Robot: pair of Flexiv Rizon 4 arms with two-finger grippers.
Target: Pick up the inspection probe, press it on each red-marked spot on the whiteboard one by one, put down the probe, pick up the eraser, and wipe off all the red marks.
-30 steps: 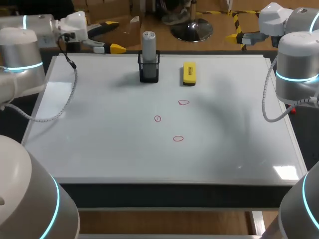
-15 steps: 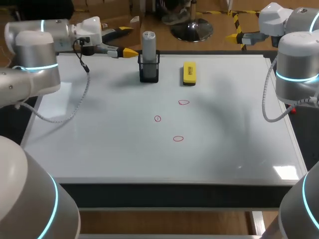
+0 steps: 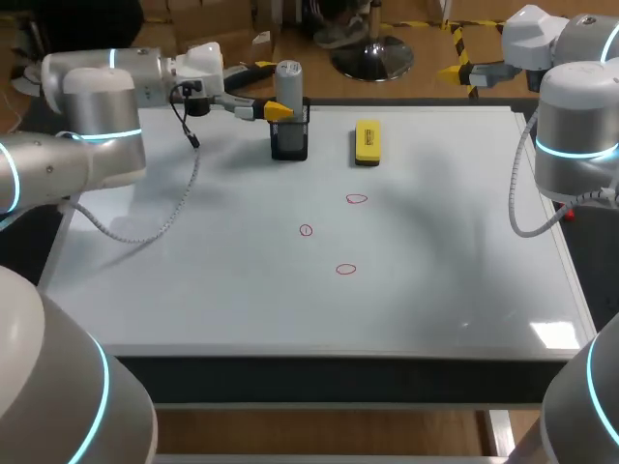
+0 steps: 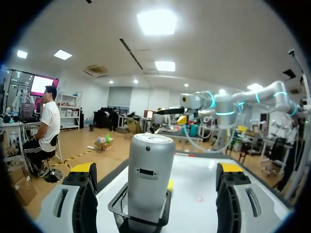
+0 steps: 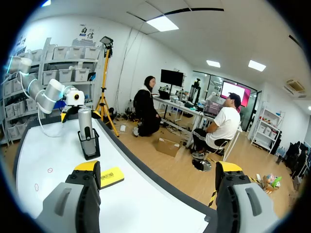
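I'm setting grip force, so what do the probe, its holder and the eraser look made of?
Probe: satin silver-grey shell with soft highlights, so metal or metallic-painted plastic. Holder: black wire mesh with a visible grid, likely coated metal. Eraser: matte yellow block, probably plastic or foam, with a dark underside, perhaps felt.

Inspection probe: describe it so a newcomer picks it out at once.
At the far edge of the whiteboard stands a black mesh holder. The inspection probe is the upright silver-grey cylinder in it, unlike the flat yellow eraser beside it.

The tool [image 4: 156, 168], fingers spread, faces the upright probe [image 4: 150, 145].
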